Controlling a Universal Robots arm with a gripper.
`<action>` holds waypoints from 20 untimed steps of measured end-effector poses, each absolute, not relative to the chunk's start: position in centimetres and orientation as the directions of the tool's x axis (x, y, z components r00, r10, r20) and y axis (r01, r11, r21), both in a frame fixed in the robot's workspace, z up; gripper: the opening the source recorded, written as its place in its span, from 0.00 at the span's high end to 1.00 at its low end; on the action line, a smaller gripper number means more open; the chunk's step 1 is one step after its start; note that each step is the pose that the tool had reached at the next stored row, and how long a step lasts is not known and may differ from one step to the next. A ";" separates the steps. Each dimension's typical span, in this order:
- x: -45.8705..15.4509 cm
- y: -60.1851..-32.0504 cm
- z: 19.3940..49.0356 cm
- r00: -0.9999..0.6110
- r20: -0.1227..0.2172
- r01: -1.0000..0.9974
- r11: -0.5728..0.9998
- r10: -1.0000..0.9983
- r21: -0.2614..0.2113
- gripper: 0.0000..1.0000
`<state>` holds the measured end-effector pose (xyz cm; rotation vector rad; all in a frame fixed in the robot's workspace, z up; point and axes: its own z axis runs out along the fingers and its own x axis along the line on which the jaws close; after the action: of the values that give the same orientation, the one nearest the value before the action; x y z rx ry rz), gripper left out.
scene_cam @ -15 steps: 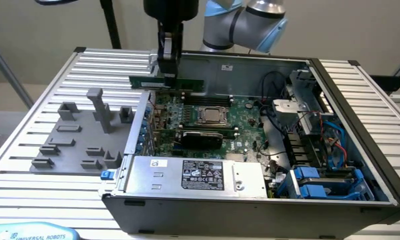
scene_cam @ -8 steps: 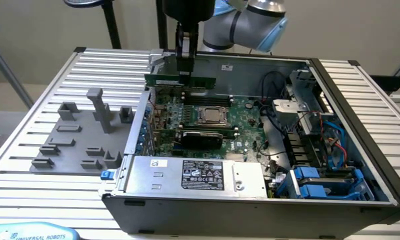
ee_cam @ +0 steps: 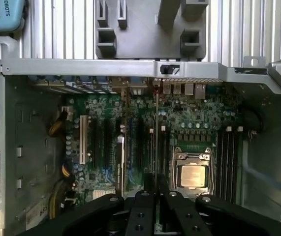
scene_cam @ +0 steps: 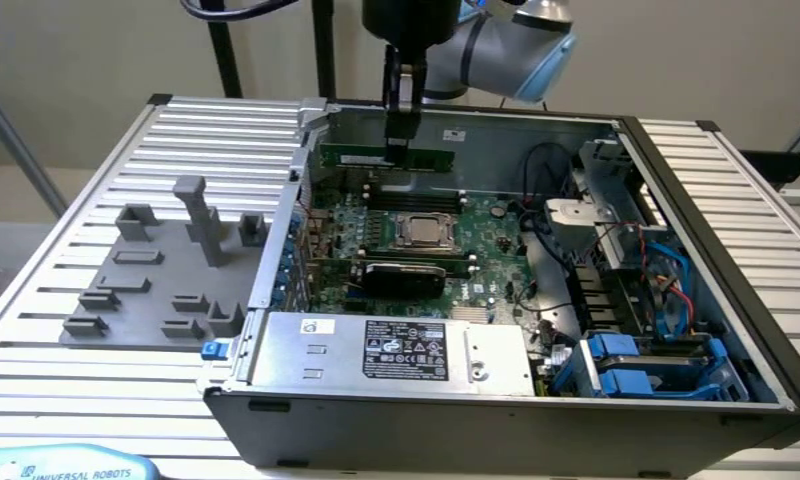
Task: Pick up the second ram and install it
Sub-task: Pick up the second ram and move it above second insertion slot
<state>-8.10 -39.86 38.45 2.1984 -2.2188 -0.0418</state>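
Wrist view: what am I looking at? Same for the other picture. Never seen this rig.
One robot arm works over an open PC case lying on a slatted metal table. The exterior view is from a camera off the arm and looks into the case. The wrist view is from a camera on the arm, looking down past its black jaws at the motherboard and CPU. The jaws are shut on a ram, a thin green stick held above the board. In the wrist view it shows edge-on, as a thin line. A grey tray of holder blocks sits on the table beside the case, at the exterior view's left.
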 end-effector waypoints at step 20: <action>-3.6 -37.0 36.5 -0.015 -0.006 -0.999 0.015 -1.000 0.031 0.87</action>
<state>-3.61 -37.01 36.47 2.1918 -2.2257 -0.0417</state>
